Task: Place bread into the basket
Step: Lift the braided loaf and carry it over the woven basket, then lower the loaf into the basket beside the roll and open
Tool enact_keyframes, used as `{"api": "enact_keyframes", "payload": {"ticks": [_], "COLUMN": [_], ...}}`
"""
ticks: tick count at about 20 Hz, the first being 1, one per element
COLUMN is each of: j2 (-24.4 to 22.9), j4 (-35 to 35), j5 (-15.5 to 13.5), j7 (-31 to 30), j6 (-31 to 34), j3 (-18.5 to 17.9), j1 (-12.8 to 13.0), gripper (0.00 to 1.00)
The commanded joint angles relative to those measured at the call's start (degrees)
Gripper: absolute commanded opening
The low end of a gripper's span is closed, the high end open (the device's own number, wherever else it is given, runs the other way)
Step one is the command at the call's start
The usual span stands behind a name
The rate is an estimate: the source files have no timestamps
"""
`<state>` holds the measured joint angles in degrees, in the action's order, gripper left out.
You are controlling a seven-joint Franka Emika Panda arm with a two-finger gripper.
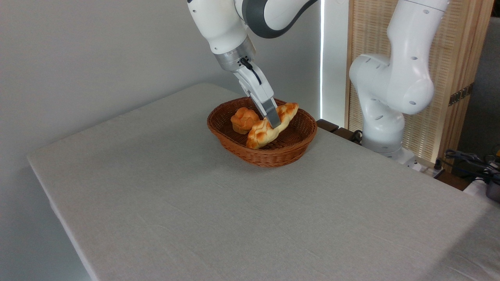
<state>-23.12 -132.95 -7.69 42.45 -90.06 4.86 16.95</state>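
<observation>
The long braided bread [261, 132] lies inside the oval wicker basket [273, 156], its near pointed end low in the bowl and its far end resting against the back rim. My gripper [273, 121] reaches down into the basket at a slant, and one grey finger [272, 113] crosses the loaf's middle. The other finger is hidden behind the finger and the loaf, so I cannot see whether the fingers clasp the bread or stand apart from it.
A small round orange-brown bun [244, 119] sits in the basket's left half, next to the loaf. The arm's white base [384, 128] stands beyond the table's right edge, with cables [468, 160] near it. The grey tablecloth [195, 203] spreads in front.
</observation>
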Motion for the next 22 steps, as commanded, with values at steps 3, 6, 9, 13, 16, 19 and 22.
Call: {"api": "enact_keyframes", "payload": {"ticks": [3, 6, 9, 13, 16, 19, 22], "j2": [0.70, 0.79, 0.79, 0.97, 1.67, 4.56, 9.56], "j4": [0.23, 0.41, 0.93, 1.72, 3.92, 10.67, 20.49], "j5": [0.57, 0.48, 0.40, 0.40, 0.40, 0.66, 0.66], "j7": [-0.09, -1.06, -1.14, -0.97, -1.05, -1.14, -0.01], "j6": [-0.47, -0.38, -0.47, -0.82, -1.17, -1.17, -1.26], "j3": [-0.82, -0.82, -0.82, -0.82, -0.82, -0.82, -0.30], "j1": [0.72, 0.72, 0.72, 0.72, 0.72, 0.02, -4.36], "gripper": [1.00, 1.00, 1.00, 1.00, 1.00, 1.00, 1.00]}}
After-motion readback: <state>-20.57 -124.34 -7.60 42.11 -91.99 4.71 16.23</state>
